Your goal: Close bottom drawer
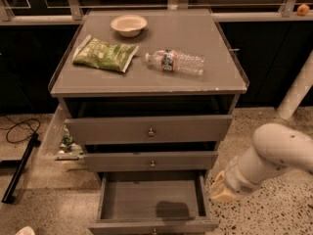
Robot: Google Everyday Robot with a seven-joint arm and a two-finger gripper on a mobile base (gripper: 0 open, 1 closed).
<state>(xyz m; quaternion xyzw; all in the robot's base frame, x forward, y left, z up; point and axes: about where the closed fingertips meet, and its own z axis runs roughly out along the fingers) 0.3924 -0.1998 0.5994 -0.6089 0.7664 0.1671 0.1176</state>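
Observation:
The bottom drawer of the grey-brown cabinet is pulled well out toward me. Its inside is empty, and its narrow front panel with a small knob sits at the bottom edge of the view. The two drawers above it stand slightly ajar. My gripper is at the end of the white arm, low on the right, just outside the bottom drawer's right side wall and above the floor.
On the cabinet top lie a green snack bag, a white bowl and a plastic water bottle on its side. A black cable and bar lie on the floor at left. A white pole stands at right.

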